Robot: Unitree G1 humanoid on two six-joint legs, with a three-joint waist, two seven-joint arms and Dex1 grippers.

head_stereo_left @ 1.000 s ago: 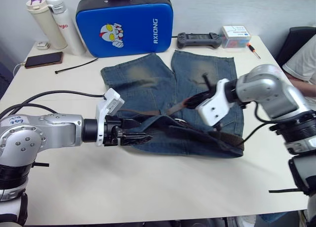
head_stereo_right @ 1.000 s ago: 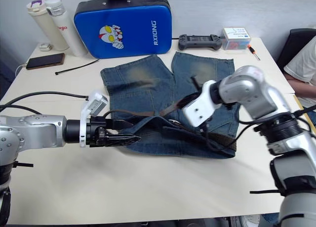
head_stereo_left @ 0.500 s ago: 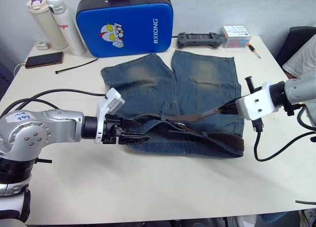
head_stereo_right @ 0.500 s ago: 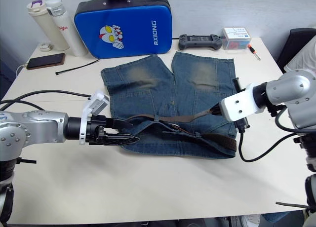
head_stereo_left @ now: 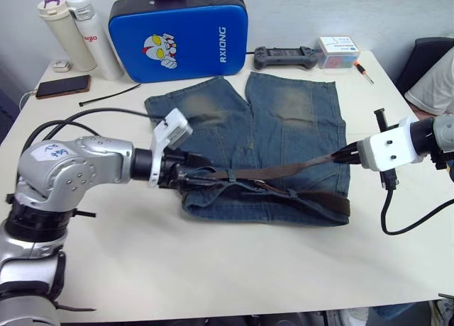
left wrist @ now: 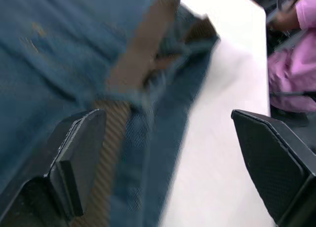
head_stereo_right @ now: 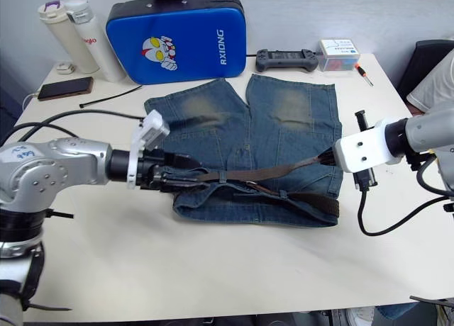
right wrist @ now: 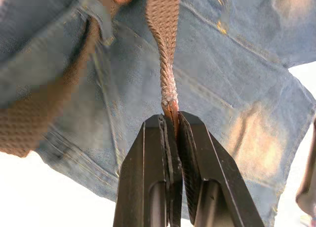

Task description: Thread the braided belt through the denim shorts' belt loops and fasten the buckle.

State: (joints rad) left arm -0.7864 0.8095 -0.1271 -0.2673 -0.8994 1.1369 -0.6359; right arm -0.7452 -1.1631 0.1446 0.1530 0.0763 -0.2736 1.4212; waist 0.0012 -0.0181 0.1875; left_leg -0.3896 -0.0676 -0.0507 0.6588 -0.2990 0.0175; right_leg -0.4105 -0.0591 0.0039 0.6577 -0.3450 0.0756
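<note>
Right gripper (right wrist: 170, 119) clamps the braided belt (head_stereo_left: 284, 171) tip at frame right, left gripper (left wrist: 168, 153) spread wide over the denim shorts (head_stereo_left: 284, 127) at centre-left

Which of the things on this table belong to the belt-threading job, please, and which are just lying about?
Job: braided belt; denim shorts; right gripper, jaws shut on the belt's tip; left gripper at the waistband.

Lying about: blue padded case; two bottles; phone; black cable tie; game controller; small box; screwdriver.
</note>
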